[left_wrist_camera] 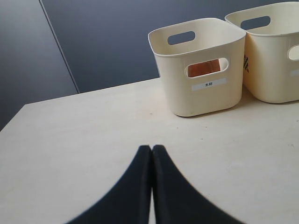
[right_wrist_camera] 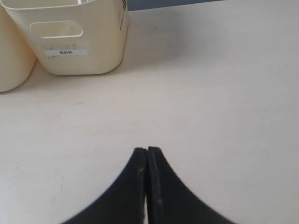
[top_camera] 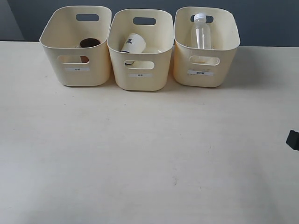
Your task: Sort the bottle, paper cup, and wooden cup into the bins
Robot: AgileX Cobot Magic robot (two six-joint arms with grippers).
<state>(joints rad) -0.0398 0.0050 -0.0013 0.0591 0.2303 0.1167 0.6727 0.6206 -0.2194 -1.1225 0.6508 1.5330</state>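
Observation:
Three cream bins stand in a row at the back of the table. The left bin (top_camera: 77, 46) holds the dark brown wooden cup (top_camera: 89, 43), whose reddish side shows through the handle slot (left_wrist_camera: 204, 67). Inside the middle bin (top_camera: 140, 51) the white paper cup (top_camera: 133, 44) lies tilted. The clear bottle (top_camera: 202, 31) with its white cap stands upright in the right bin (top_camera: 205, 49). My left gripper (left_wrist_camera: 152, 148) is shut and empty, above bare table in front of the left bin (left_wrist_camera: 201, 65). My right gripper (right_wrist_camera: 147, 150) is also shut on nothing, short of the right bin (right_wrist_camera: 70, 37).
The pale wooden table (top_camera: 149, 154) stretches from the bins to the near edge. A dark wall stands behind the bins. A black piece of the right arm (top_camera: 293, 139) pokes in at the right edge of the exterior view.

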